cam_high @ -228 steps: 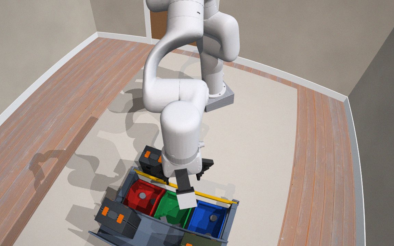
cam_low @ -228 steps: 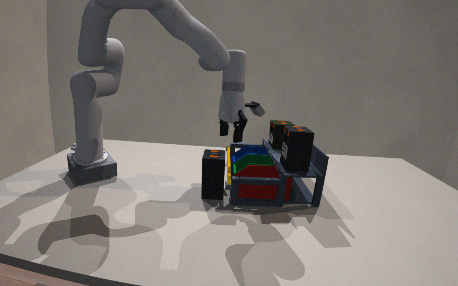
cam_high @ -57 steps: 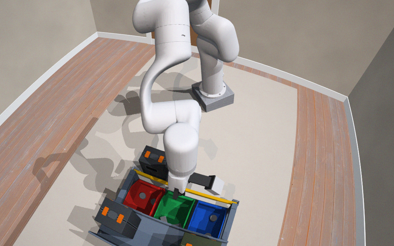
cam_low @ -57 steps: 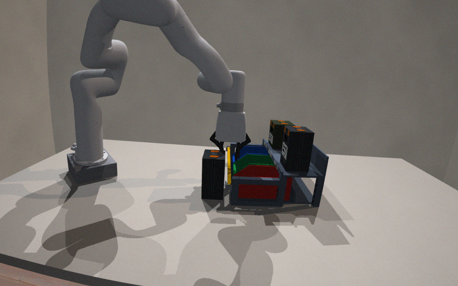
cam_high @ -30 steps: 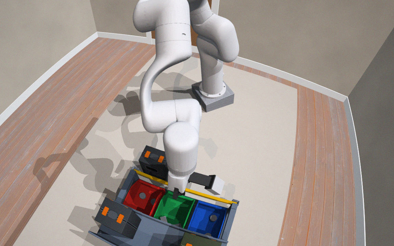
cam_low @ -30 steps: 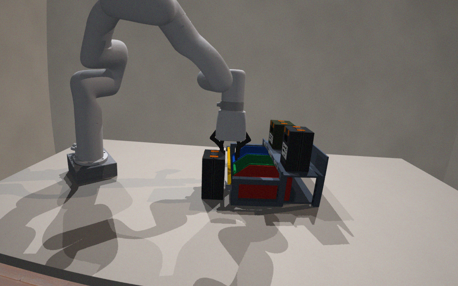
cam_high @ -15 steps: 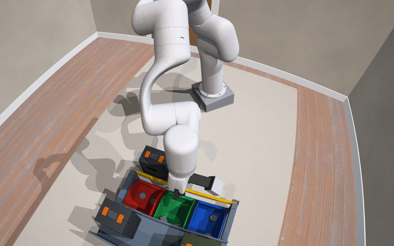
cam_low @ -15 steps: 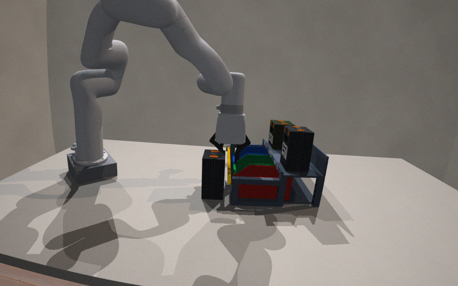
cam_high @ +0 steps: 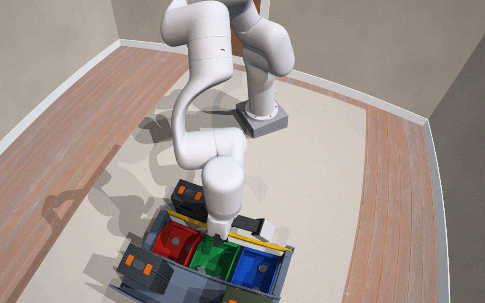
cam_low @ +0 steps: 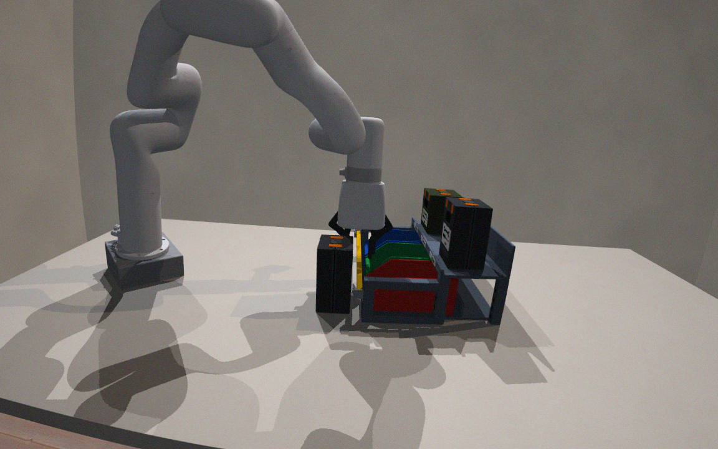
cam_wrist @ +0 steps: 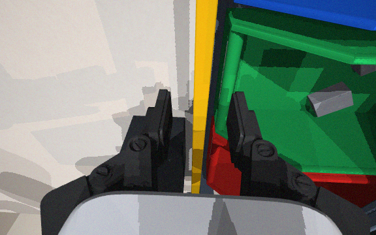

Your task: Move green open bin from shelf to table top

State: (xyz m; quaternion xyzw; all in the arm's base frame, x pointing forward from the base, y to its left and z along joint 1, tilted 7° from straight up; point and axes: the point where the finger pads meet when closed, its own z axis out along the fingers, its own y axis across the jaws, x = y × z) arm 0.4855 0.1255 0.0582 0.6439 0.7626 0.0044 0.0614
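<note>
The green open bin [cam_high: 216, 259] [cam_low: 406, 249] [cam_wrist: 269, 130] sits in the shelf [cam_high: 285, 269] [cam_low: 401, 320], in the middle place of its row, with its open front toward my base. A light gray block [cam_high: 201, 270] [cam_wrist: 331, 101] lies inside it; a second, darker gray part [cam_wrist: 369, 69] shows near its side wall in the wrist view. The red bin [cam_high: 172, 253] [cam_low: 406, 269] [cam_wrist: 222, 170] and the blue bin [cam_high: 253, 278] [cam_low: 403, 236] [cam_wrist: 322, 13] flank it, one on each side.

My gripper [cam_high: 219, 241] [cam_low: 363, 246] [cam_wrist: 200, 106] points downward at the green bin's front, its fingers spread partway and pinching nothing. In the wrist view, one finger is over the green bin's interior, the other outside the yellow bar [cam_high: 261, 242] [cam_low: 359, 259] [cam_wrist: 205, 49] that runs along the shelf front. I cannot tell whether either finger touches the bin or the bar.

Farther out, a black case [cam_high: 187, 203] [cam_low: 333, 279] stands upright on the table top [cam_high: 312, 169] [cam_low: 239, 390] [cam_wrist: 44, 98], just outside the bar. Another dark case [cam_high: 144, 263] [cam_low: 467, 240] and an olive case [cam_high: 248, 295] [cam_low: 434, 214] stand on the shelf's upper board.
</note>
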